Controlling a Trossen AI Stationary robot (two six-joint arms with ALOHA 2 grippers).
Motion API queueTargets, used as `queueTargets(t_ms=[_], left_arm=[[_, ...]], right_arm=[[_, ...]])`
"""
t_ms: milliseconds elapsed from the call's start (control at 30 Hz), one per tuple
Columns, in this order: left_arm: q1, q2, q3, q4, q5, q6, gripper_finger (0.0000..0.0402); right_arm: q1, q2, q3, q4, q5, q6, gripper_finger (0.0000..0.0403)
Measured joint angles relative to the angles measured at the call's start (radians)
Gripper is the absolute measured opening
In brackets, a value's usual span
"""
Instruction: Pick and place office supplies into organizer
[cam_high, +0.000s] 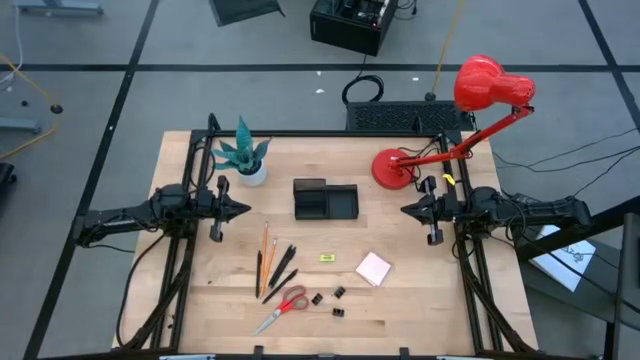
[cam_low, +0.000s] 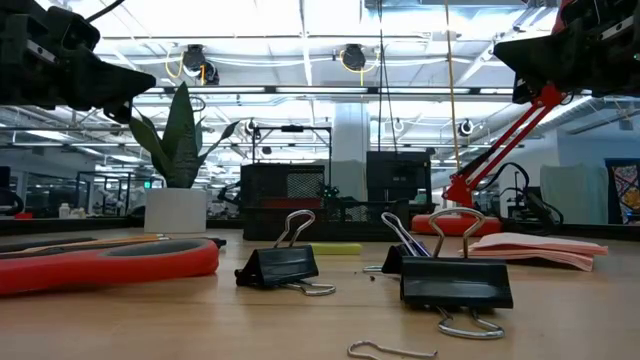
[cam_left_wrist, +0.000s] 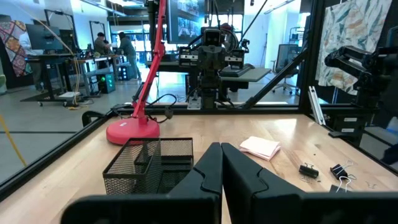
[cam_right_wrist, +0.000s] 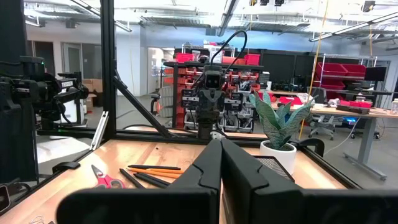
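1. The black wire-mesh organizer tray (cam_high: 325, 199) sits between the 2 grippers. In the left wrist view the left gripper's own fingers hide its near corner, and in the right wrist view only a bit of mesh shows.
2. The small yellow piece (cam_high: 327, 258) is too tiny to make out, and no writing can be read on anything.
3. In the low view the red-handled scissors (cam_low: 105, 263) are cut off at the picture's edge.
4. The left gripper (cam_high: 243, 209) hangs above the wooden table (cam_high: 190, 290), pointing flat toward the organizer tray. Its 2 dark fingers press together with no gap, holding nothing.
5. The right gripper (cam_high: 406, 210) hangs on the far side of the tray, facing the left one. Its fingers are also pressed together and hold nothing.
6. The orange pencils (cam_high: 265, 245) and black pens (cam_high: 281, 272) lie nearer the left gripper. The scissors lie past them, by the table's front edge.
7. The pale pink sticky-note pad (cam_high: 373, 268) lies nearer the right gripper.
8. 3 small black binder clips (cam_high: 337, 293) lie between the scissors and the pad.
9. The red desk lamp (cam_high: 398, 167) stands just beside the right gripper. The white-potted teal plant (cam_high: 247, 160) stands just beside the left gripper.
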Motion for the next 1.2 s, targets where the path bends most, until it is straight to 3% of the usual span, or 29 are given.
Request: queueTargets(t_ms=[1200], left_arm=[[0.0,0.0,0.0,0.0,0.0,-0.002,0.0008]], right_arm=[[0.0,0.0,0.0,0.0,-0.003,0.029,0.0004]])
